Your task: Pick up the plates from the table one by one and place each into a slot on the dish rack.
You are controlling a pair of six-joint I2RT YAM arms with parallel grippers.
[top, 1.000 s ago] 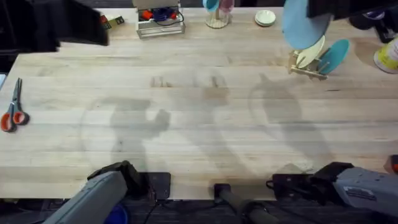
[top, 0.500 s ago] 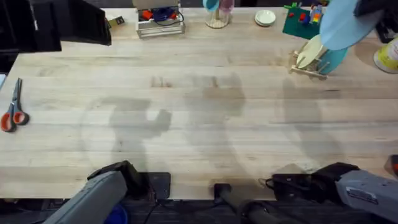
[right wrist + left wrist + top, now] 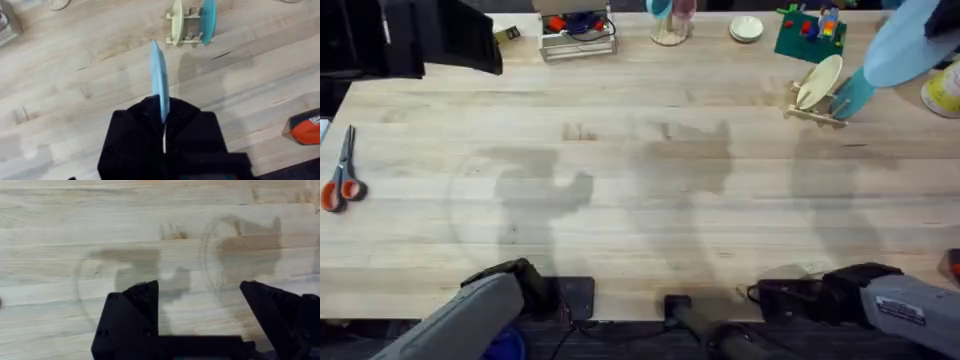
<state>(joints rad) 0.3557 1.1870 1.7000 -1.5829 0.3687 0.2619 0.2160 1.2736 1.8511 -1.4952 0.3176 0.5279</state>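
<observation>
The light blue plate [image 3: 910, 45] is now farther to the right than before. It hangs past the dish rack [image 3: 818, 108]. Its shadow on the worktop [image 3: 650, 200] moves right too.

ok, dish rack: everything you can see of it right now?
The dish rack is a small pale wooden frame with short upright pegs, standing on the table at its far right. It holds two plates on edge in separate slots: a cream plate and a teal plate, with a free gap between them. The right hand holds a light blue plate edge-on, in the air and clear of the rack.
</observation>
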